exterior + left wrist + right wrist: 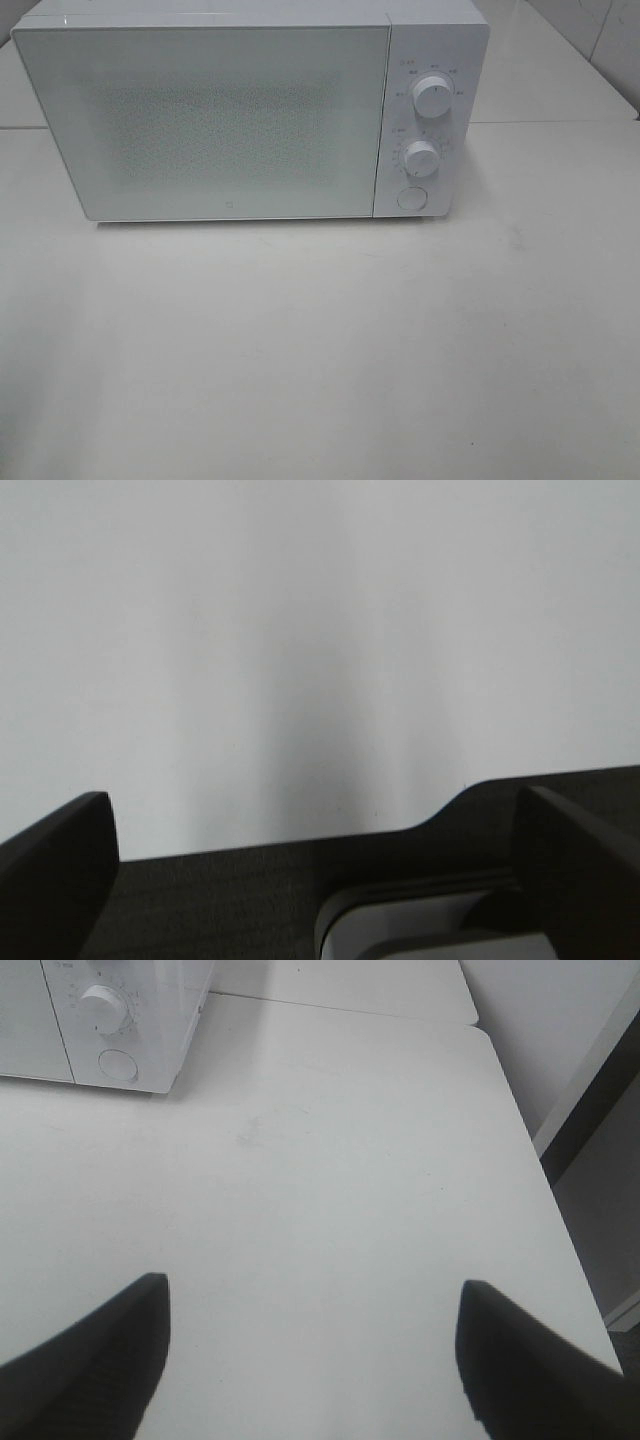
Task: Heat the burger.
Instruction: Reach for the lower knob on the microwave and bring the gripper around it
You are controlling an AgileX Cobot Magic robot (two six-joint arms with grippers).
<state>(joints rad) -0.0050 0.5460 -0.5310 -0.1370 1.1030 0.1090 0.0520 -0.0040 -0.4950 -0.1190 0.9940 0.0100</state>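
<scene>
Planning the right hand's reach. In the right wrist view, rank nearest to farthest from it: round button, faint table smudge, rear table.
1. Faint smudge, on the tabletop ahead of the right hand.
2. Round button, low on the microwave front.
3. Rear table, beyond the seam.

I see a white box-shaped microwave oven (220, 120), its door closed, standing on a plain white table (320, 350).

Prob. lab test bench: plain white table (320, 360) w/ microwave (200, 120).
</scene>
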